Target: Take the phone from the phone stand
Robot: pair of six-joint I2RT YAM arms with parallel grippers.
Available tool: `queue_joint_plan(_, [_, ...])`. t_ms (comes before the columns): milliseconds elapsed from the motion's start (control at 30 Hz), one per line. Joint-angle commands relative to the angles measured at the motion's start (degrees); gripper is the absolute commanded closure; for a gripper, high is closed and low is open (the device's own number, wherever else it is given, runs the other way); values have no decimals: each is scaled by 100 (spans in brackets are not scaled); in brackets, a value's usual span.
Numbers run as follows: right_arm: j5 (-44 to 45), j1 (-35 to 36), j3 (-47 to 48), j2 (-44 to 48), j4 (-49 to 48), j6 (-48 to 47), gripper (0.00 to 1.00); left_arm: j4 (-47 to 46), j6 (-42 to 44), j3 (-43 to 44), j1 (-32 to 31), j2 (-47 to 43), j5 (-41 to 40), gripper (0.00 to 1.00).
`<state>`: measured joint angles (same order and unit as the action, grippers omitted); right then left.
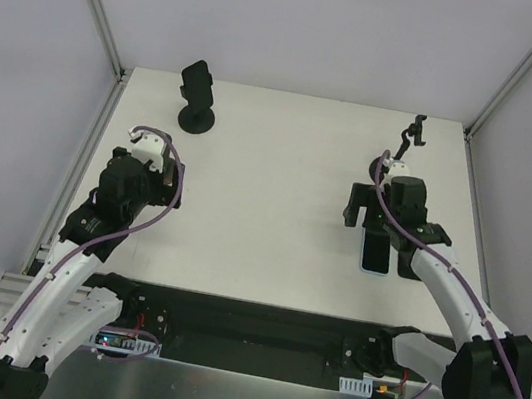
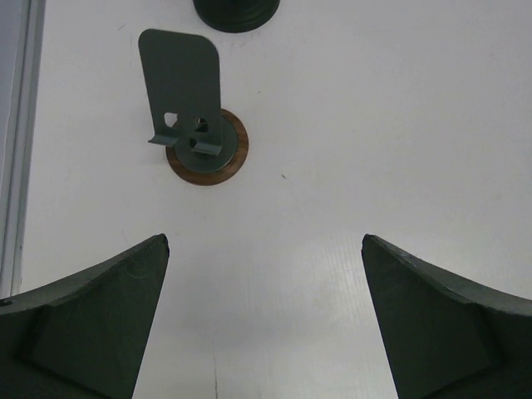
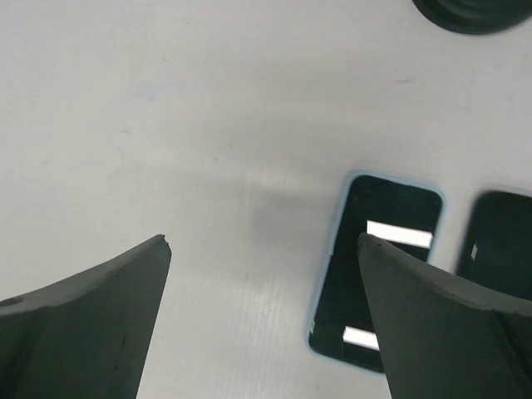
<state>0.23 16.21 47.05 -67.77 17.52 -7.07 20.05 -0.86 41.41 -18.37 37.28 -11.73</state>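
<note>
The phone (image 1: pixel 376 254), dark-screened in a light blue case, lies flat on the white table at the right. In the right wrist view it (image 3: pixel 378 274) lies partly under my right finger (image 3: pixel 440 324). My right gripper (image 1: pixel 365 212) (image 3: pixel 262 241) is open and empty well above the table beside it. A black phone stand (image 1: pixel 199 100) stands at the back left. In the left wrist view a stand (image 2: pixel 187 91) with a flat back plate and round base holds no phone. My left gripper (image 1: pixel 148 156) (image 2: pixel 264 241) is open and empty, short of that stand.
A second dark flat device (image 3: pixel 499 241) lies right of the phone. A thin black holder (image 1: pixel 416 132) stands at the back right. Dark round bases show at the top edge of the left wrist view (image 2: pixel 237 8) and the right wrist view (image 3: pixel 474 12). White walls with metal rails (image 1: pixel 103 12) enclose the table.
</note>
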Motion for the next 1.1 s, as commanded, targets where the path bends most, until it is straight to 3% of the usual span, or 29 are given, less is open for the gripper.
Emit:
queue_joint_plan(0, [-761,251,-573,666,-1284,109,4,-72,-239,78,483,385,452,1])
queue_joint_plan(233, [-1569,497,-1584,950,-3164,338,4,-168,-212,315,1212,1298,794,1])
queue_joint_plan(433, [-2158,717,-1900,730,-3930,469,4,-291,-792,746,2275,2309,2066,1])
queue_joint_plan(633, [-2369,805,-2077,511,-4528,689,4,-1150,-424,834,2917,3223,2306,1])
queue_joint_plan(767, [-2379,901,-2103,448,-4617,689,4,-1600,252,992,2988,3917,2788,1])
queue_joint_plan(867, [-2256,1042,-2086,519,-4530,567,4,-1794,446,1106,3006,4278,2694,1])
queue_joint_plan(1067, [-2176,1104,-2015,493,-4371,470,4,-2171,-88,992,3532,4577,3228,6])
